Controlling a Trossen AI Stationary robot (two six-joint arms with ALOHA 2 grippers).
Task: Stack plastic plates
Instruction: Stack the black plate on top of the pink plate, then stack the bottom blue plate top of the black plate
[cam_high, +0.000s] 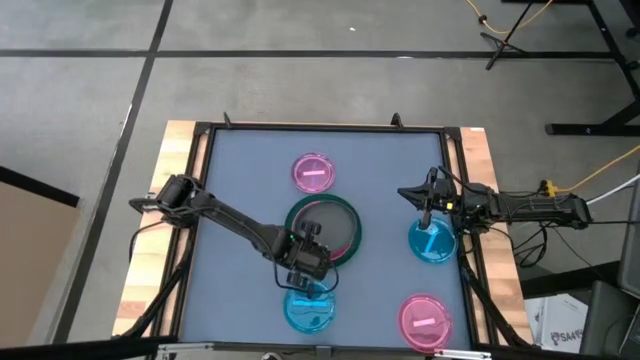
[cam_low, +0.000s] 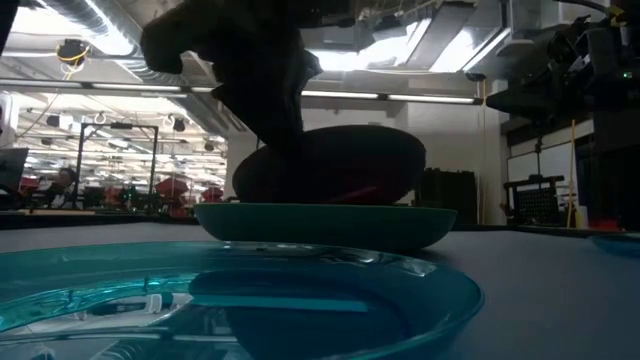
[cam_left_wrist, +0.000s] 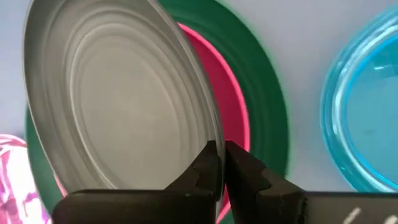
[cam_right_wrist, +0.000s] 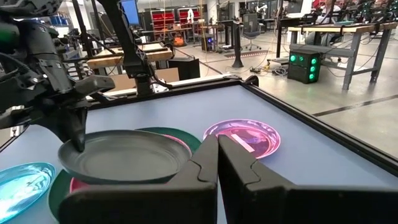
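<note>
Now, from above: the left gripper (cam_high: 306, 258) sits near the middle of the table (cam_high: 230, 180), right at the near edge of the dark green plate (cam_high: 345, 216), clamped on the rim of the dark grey plate (cam_high: 318, 222), which it holds over the green one. A sliver of the pink plate (cam_high: 352, 243) peeks out inside the green. One translucent blue plate (cam_high: 310, 310) lies just in front of the left gripper, a second blue plate (cam_high: 433, 243) sits at the right side under the right gripper (cam_high: 428, 208). A translucent magenta plate (cam_high: 313, 172) lies beyond the stack, another magenta plate (cam_high: 425, 320) at the near right corner.

Down at table level: the blue plate (cam_low: 230, 300) fills the foreground, the green plate (cam_low: 330, 228) sits behind it, and the grey plate (cam_low: 340, 165) hangs tilted above it, one edge lifted, with the dark left arm reaching down to it.

Left wrist camera: the fingers (cam_left_wrist: 208, 168) are pinched tight on the grey plate's (cam_left_wrist: 118, 99) rim, its ridged upper side facing the camera. Pink (cam_left_wrist: 224, 93) and green (cam_left_wrist: 261, 87) show behind it, blue (cam_left_wrist: 367, 106) off to the side.

Right wrist camera: the right gripper (cam_right_wrist: 217, 163) has its fingers pressed together, holding nothing, hovering over the table. Across the way the left gripper (cam_right_wrist: 74, 134) grips the grey plate (cam_right_wrist: 127, 158) above the green plate (cam_right_wrist: 161, 134), with a magenta plate (cam_right_wrist: 244, 137) nearby.
</note>
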